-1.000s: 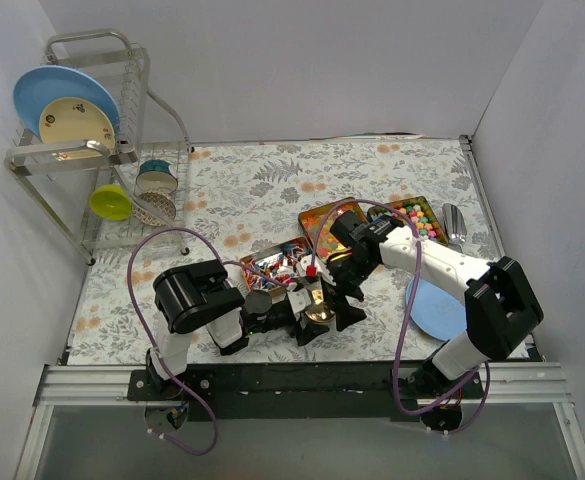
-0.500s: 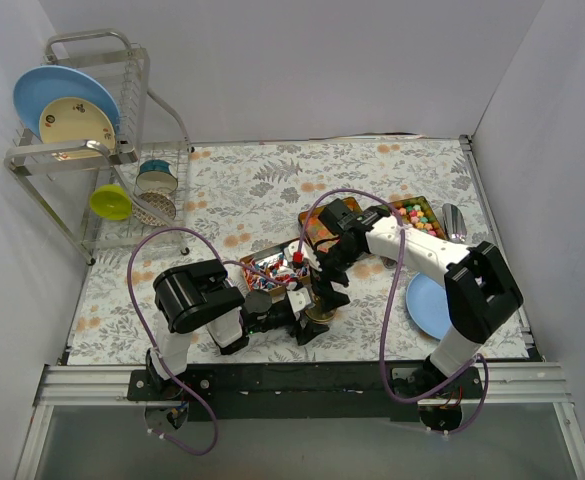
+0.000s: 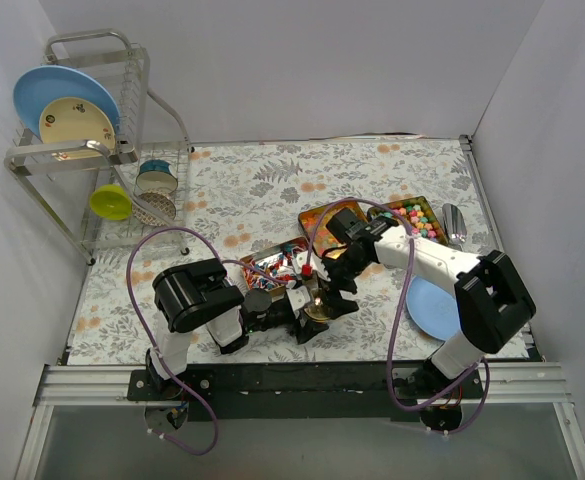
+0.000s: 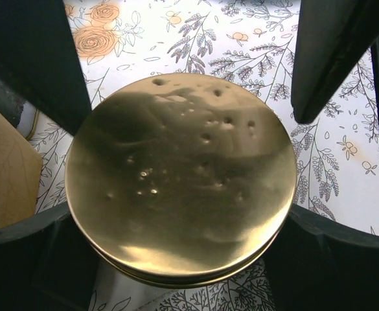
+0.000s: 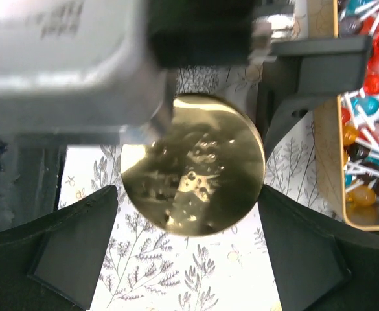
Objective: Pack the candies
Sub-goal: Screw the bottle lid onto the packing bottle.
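The candies lie in three shallow gold tins: orange gummies (image 3: 324, 222), pastel ones (image 3: 418, 216), and red and blue lollipops, which also show at the right edge of the right wrist view (image 5: 365, 129). A round gold lid (image 4: 179, 178) sits between my left gripper's fingers (image 4: 21, 259), which press on its rim. That left gripper (image 3: 310, 316) lies low near the table's front. My right gripper (image 3: 335, 293) hangs over the same lid (image 5: 192, 165), jaws wide, with gaps on both sides.
A blue plate (image 3: 432, 306) lies at the front right. A dish rack (image 3: 102, 160) with plates and cups stands at the back left. A small silver object (image 3: 454, 222) rests by the pastel tin. White walls close in the flowered table.
The right gripper swung left toward the lollipop tin, then came back a little over the gold lid. The left gripper and lid stayed put.
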`<state>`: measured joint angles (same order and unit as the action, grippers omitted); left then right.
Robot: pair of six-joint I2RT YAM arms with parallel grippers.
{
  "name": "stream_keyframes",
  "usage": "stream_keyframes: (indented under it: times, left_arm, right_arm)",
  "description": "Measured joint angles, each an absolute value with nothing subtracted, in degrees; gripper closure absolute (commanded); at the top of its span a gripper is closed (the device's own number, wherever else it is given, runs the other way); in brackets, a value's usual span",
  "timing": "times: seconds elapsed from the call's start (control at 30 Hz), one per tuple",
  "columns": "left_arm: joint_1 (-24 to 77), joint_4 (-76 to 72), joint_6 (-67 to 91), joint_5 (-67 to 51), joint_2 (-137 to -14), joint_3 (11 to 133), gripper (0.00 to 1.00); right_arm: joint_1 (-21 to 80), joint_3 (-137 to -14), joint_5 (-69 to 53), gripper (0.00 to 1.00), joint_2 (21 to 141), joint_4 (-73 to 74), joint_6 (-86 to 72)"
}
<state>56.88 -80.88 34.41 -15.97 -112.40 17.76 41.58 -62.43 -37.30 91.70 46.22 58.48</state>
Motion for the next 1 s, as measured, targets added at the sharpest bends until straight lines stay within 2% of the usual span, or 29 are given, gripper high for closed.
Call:
stream_keyframes:
  times: [0.33,0.6,0.77,1.0]
  left_arm:
    - [56.7,-80.9,34.5,-16.6,-112.5,17.9,1.0]
    - [55.8,-80.8,34.8,-16.4,-113.2,19.0,1.0]
    - [55.5,-80.8,34.9,-17.3,-113.2,19.0,1.0]
    - [55.5,-80.8,34.9,-17.6,-113.2,19.0,1.0]
  right_arm:
    - [40.8,-55.5,-32.5,0.08,82.9,48.1,58.4]
    - [38.5,-56.1,-35.4,0.07,77.9,54.4,52.8]
    - [36.0,-62.2,-35.4,0.06,81.8,50.4,50.0]
    - [37.2,-70.0,-38.7,0.05,94.1,49.1,55.0]
